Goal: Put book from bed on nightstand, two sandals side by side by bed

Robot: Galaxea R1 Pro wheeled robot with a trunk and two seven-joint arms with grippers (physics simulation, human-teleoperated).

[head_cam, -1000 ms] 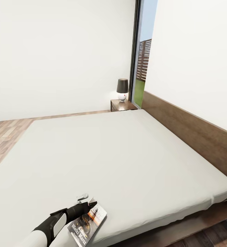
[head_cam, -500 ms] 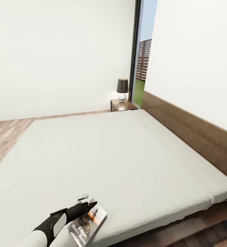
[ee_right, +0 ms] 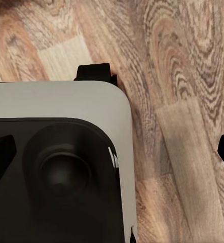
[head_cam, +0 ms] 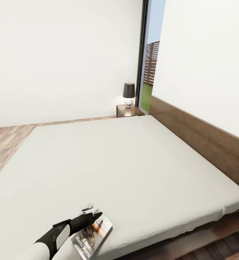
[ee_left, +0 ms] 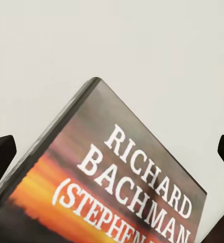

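Nothing has shifted since the earlier frames. Left gripper [head_cam: 96,214], jaws spread and unclenched, is poised over the dark orange-banded paperback book [head_cam: 92,235] near the front edge of the light-grey, dark-framed bed [head_cam: 126,162]. Fingers should be lowered astride the book's corner before closing; the right gripper is open.

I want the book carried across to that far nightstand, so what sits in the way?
Nothing visible lies on the bed between the book and the nightstand; a lamp takes part of its top. The open left gripper is over the book.
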